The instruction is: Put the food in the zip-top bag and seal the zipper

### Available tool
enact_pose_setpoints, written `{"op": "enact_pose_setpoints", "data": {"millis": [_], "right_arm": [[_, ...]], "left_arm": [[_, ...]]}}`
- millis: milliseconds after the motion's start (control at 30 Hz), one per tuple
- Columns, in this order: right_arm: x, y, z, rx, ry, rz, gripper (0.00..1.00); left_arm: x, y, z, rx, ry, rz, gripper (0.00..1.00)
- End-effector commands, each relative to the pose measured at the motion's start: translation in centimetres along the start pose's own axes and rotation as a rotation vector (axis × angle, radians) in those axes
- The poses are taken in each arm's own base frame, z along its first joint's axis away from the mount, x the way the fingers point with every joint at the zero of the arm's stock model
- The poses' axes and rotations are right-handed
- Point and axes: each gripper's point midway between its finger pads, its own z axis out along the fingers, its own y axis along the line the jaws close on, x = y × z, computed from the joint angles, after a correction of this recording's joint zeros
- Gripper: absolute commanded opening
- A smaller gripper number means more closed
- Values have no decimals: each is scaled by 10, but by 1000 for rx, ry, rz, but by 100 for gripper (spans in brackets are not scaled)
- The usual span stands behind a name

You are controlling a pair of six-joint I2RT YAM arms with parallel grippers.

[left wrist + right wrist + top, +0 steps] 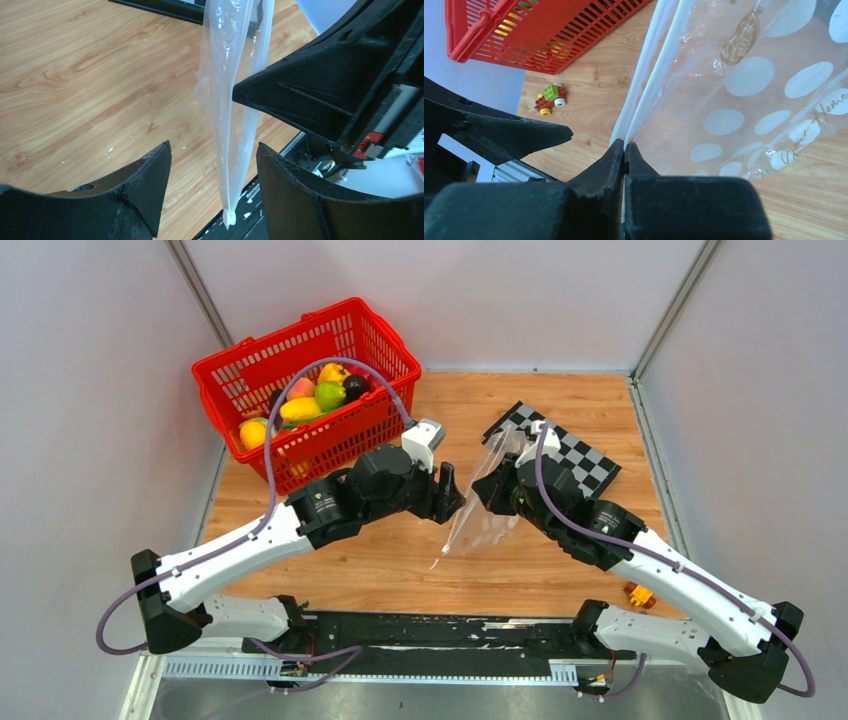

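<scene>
Plastic, clear and crinkly: the dotted zip-top bag [749, 90] hangs over the middle of the wooden tabletop [350, 570], zipper [644, 85] pinched flat in the right gripper [624, 150]. Left gripper [214, 146] gapes wide astride its lower edge. Glossy rounded food [315, 395] fills the slatted red basket [290, 335], far-left corner.

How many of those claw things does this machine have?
2. The left claw is open, with the zip-top bag hanging between its fingers. The right claw is shut on the bag's edge, holding it up.
</scene>
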Motion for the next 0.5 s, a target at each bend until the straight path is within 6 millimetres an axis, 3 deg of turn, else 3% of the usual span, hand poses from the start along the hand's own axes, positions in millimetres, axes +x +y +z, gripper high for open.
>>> {"op": "enact_pose_setpoints", "data": {"millis": [0,367,467], "right_arm": [[-13,8,-3,-8,-42,49,0],[-8,9,2,-20,-32,66,0],[-6,11,3,-28,-27,67,0]], "left_arm": [[2,-2,5,5,-3,60,70],[26,-5,24,17,50,66,63],[29,2,28,-28,61,57,60]]}}
